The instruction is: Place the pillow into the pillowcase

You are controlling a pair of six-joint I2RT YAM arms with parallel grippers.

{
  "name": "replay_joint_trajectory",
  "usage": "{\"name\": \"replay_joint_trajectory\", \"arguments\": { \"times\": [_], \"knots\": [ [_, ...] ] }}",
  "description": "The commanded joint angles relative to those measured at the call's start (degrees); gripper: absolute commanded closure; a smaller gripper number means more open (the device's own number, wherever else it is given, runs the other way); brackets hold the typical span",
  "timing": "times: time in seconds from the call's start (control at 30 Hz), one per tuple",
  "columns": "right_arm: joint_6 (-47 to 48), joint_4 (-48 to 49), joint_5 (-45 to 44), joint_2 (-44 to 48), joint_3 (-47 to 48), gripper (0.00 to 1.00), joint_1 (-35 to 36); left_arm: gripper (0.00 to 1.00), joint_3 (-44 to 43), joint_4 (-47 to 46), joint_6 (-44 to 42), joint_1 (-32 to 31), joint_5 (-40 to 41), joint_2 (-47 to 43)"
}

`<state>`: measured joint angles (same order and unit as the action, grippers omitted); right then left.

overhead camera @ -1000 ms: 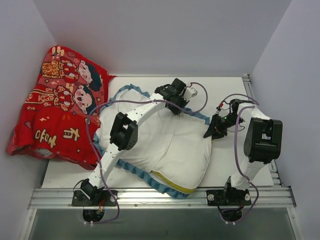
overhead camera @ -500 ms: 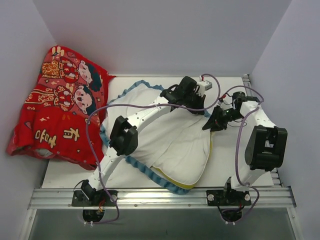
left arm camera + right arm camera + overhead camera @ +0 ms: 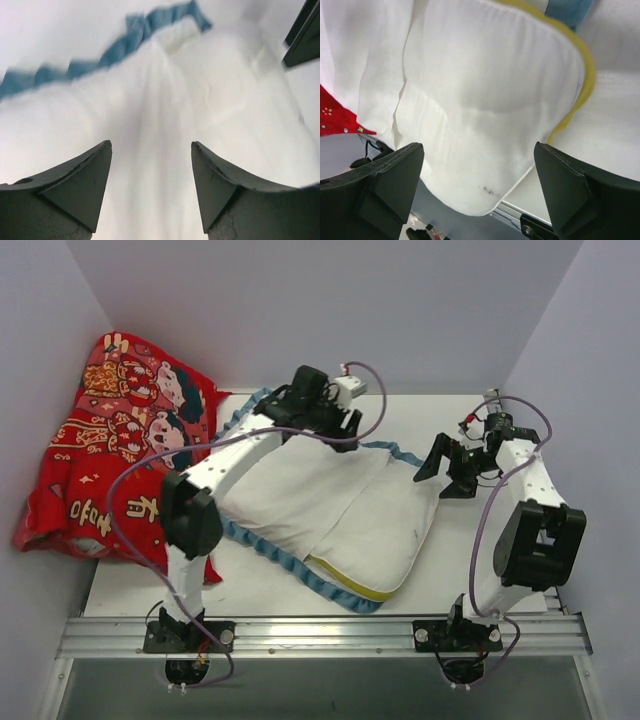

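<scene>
L gripper (image 3: 150,143) & R gripper (image 3: 479,145) both spread wide, nothing held; risk: pillow (image 3: 385,535), part out of pillowcase (image 3: 290,490) at near edge of tabletop (image 3: 450,565), could slide free if case tugged.

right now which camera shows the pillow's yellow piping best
Right wrist: the yellow piping curves, close and sharp, around a corner of the pillow. Top external shows a thin strip at the near edge. Left wrist shows none: blurred white fabric, blue trim.
</scene>
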<state>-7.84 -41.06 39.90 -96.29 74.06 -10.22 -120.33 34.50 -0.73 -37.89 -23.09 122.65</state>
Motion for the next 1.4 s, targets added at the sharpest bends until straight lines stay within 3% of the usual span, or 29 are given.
{"name": "replay_joint_trajectory", "arguments": {
  "times": [0.0,0.1,0.3,0.4,0.57,0.7,0.73,0.8,0.83,0.93,0.97,1.03,1.1,1.2,1.23,1.3,1.37],
  "knots": [
    [0.19,-8.94,0.87,7.78,-4.08,0.02,1.25,0.27,13.77,4.43,-8.75,0.63,2.69,-18.89],
    [1.77,-10.53,3.16,7.87,-12.34,0.01,2.22,0.25,25.27,6.54,-8.85,-1.47,5.86,-25.42],
    [2.39,-9.30,8.08,3.92,-16.84,0.00,4.85,0.20,34.11,9.36,-7.53,-8.33,11.40,-25.98],
    [1.77,-7.99,10.02,1.73,-16.76,0.07,8.45,0.22,34.55,8.39,-7.36,-10.19,13.16,-22.47],
    [1.24,-7.46,11.34,-0.30,-15.44,0.31,11.27,0.31,26.39,8.65,-8.84,-10.10,13.95,-14.82],
    [1.42,-7.28,11.43,-0.48,-15.70,0.56,11.27,0.58,21.90,9.00,-11.21,-9.92,13.69,-11.74],
    [1.07,-7.11,12.82,-0.39,-15.62,0.72,11.27,0.78,20.76,9.53,-11.57,-9.92,10.90,-11.21],
    [0.11,-5.80,16.24,-0.83,-15.35,0.91,11.27,0.97,16.30,9.80,-11.66,-10.27,6.50,-9.63],
    [-0.94,-5.09,18.18,-0.92,-14.48,1.00,11.27,1.00,14.27,9.97,-11.23,-10.54,-0.39,-8.93],
    [-6.56,-0.09,24.86,-2.06,-11.67,1.00,11.36,1.00,1.02,11.28,-8.24,-12.90,-10.80,-4.19],
    [-14.32,3.23,26.09,-1.10,-10.53,1.00,11.27,1.00,-3.63,11.64,-7.01,-13.61,-16.84,-0.87],
    [-23.15,17.63,26.37,0.74,-9.99,1.00,10.92,1.00,-14.86,11.73,-1.92,-15.19,-20.22,2.14],
    [-35.51,30.08,26.37,2.25,-8.50,1.00,10.75,1.00,-19.39,11.47,3.25,-15.72,-21.91,4.70],
    [-46.35,42.67,25.94,2.25,-8.05,1.00,10.39,1.00,-15.13,8.22,5.47,-15.73,-19.37,1.38],
    [-47.52,44.55,25.32,2.16,-8.32,1.00,7.96,1.00,-9.71,5.69,6.17,-14.85,-18.66,0.06],
    [-49.20,48.86,24.18,1.99,-11.11,1.00,6.88,1.00,-2.66,2.08,7.23,-13.53,-16.48,-4.51],
    [-44.40,45.92,23.47,1.55,-12.18,1.00,6.88,1.00,4.10,0.66,6.01,-11.17,-14.10,-7.41]
  ]
}}
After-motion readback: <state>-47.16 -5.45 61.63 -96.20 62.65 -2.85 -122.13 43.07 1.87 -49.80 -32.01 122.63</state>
